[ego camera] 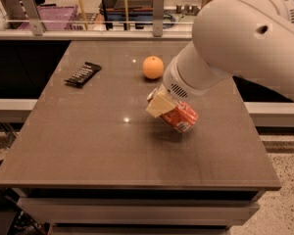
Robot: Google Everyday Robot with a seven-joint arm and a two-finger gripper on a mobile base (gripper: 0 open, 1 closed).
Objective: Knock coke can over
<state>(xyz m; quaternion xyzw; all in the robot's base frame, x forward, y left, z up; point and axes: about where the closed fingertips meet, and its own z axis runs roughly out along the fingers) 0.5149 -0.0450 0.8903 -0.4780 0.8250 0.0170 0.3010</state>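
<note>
1. Gripper [160,103] position: we locate it low over the middle of the table [88,146], at the end of the single white arm [235,38] that reaches in from the upper right.
2. Gripper state: it is clamped on the can, and its cream-coloured tip covers the upper end of the can.
3. Coke can [182,117] position: we find it touching the gripper, on the gripper's lower-right side, slightly right of the table's centre.
4. Can attitude: it is tilted, neither upright nor flat. Its long axis slopes from the upper left, under the gripper, down to the lower right, with the white label patch at the low end.
5. Governing relation: the can leans away from the gripper toward the near-right. We judge that lowering it further lays it on its side.
6. Support: we cannot tell whether the low end rests on the table.
7. Clearance: the orange [153,67] sits behind the gripper, apart; the snack bar wrapper [83,74] lies well apart, far left.
</note>
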